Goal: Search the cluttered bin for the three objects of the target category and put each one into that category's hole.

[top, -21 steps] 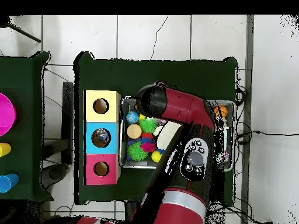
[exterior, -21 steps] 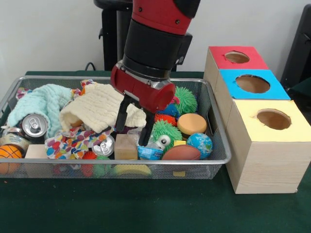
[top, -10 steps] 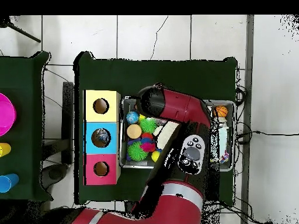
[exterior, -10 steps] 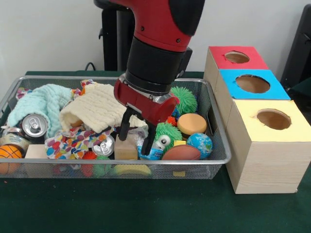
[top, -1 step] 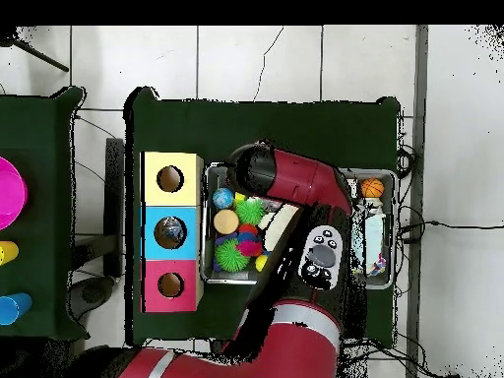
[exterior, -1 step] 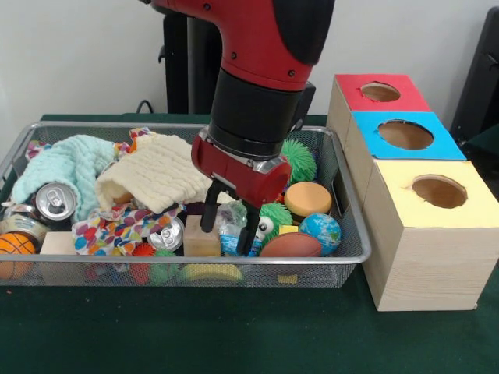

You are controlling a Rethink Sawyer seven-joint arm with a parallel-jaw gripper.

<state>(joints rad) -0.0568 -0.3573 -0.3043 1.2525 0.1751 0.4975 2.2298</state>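
My gripper is open and low over the things in the wire bin, toward its front. Its fingers are over a crinkled clear and blue packet; I cannot tell if they touch it. A wooden block lies just right of the right finger, and a green spiky ball with an eye just left of the other. A small can and a larger can lie further right. In the overhead view the arm hides the gripper.
Red, blue and yellow boxes with holes stand left of the bin. Also in the bin: a globe ball, brown football, orange disc, basketball, cream cloth and mint cloth.
The gripper has moved down and toward the bin's front left, from over the cream cloth's edge to the packet. It stays open. The bin's contents have not shifted.
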